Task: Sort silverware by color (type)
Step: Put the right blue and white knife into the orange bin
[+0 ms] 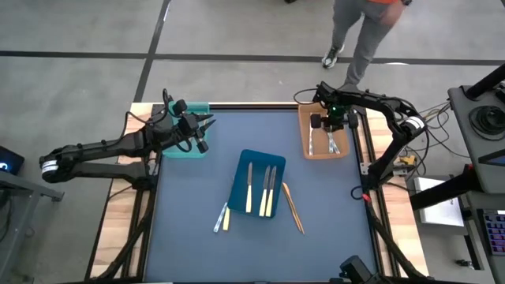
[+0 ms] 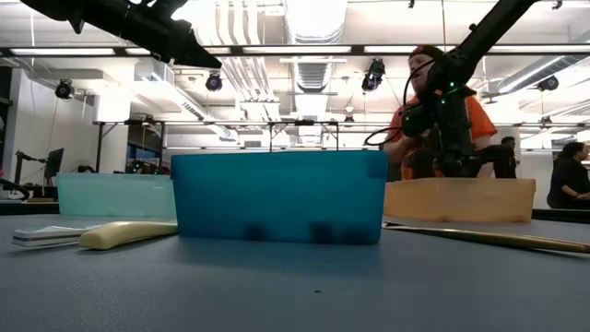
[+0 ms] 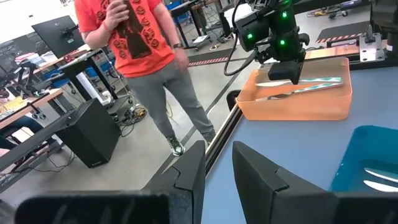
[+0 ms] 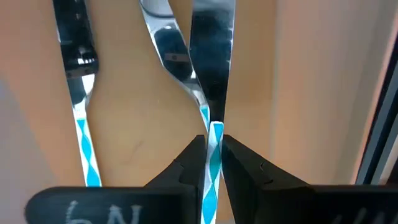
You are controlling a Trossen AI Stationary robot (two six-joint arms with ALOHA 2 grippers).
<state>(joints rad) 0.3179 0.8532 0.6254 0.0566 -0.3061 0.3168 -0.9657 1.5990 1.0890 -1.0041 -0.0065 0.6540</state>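
Note:
My right gripper (image 1: 330, 125) points down into the orange tray (image 1: 303, 136) at the far right, shut on a knife with a blue-and-white striped handle (image 4: 214, 56). Two other striped utensils (image 4: 81, 93) lie beside it on the tray floor. Cream-handled silverware (image 1: 267, 192) lies in the blue tray (image 1: 241, 170) at mid-table. Two more pieces (image 1: 222, 218) and two gold ones (image 1: 293, 207) lie on the mat. My left gripper (image 1: 203, 128) hovers open beside the teal tray (image 1: 186, 150), with nothing between its fingers (image 3: 186, 180). My right gripper pinches the knife's striped handle (image 4: 214, 146) between its two fingers, just behind the blade. The fingers come from above, pointing down, and lie across the knife. The knife lies level among the other utensils; whether it rests on the tray floor, I cannot tell.
A person (image 1: 359, 39) in an orange shirt stands beyond the table's far edge, near the right arm. In the low view the blue tray (image 2: 277, 198) blocks mid-table, with a cream handle (image 2: 120, 233) to one side and a gold piece (image 2: 498, 240) to the other.

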